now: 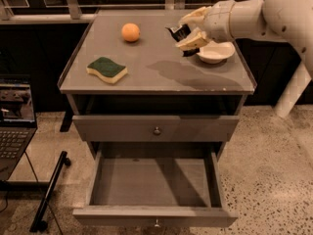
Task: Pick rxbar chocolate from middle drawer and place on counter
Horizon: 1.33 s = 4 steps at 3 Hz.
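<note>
My gripper [187, 34] hangs over the right back part of the grey counter [146, 70]. It is shut on the rxbar chocolate [179, 34], a small black wrapped bar held between the cream fingers, clear of the counter top. The white arm reaches in from the upper right. The pulled-out drawer [154, 182] stands open at the bottom with a bare grey inside and a small knob on its front. Above it, another grey drawer front [156, 128] with a knob is closed.
A green-and-yellow sponge [107, 69] lies at the counter's front left. An orange [130, 32] sits at the back middle. A white bowl [215, 52] stands right of the gripper. A laptop [13, 126] and a black stand [49, 192] are at left.
</note>
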{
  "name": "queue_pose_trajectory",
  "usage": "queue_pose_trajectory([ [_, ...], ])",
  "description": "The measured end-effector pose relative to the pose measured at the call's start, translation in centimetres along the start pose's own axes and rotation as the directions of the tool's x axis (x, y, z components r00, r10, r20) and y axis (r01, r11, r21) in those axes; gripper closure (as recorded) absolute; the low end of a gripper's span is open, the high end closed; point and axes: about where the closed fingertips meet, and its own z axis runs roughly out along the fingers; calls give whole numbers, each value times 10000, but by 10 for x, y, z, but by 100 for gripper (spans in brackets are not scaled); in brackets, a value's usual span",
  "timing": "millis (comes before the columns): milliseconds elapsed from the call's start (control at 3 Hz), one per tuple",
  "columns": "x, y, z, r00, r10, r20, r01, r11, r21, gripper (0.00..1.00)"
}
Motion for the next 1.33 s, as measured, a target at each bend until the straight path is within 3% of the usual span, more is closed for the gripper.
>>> queue_pose_trajectory([
  [333, 40, -3, 4, 9946, 1004, -247, -992, 9940, 455, 100],
  [667, 80, 7, 10, 9761, 2120, -489, -2081, 9753, 740, 100],
  [1333, 81, 7, 11, 9736, 2232, -480, -2192, 9727, 763, 59],
])
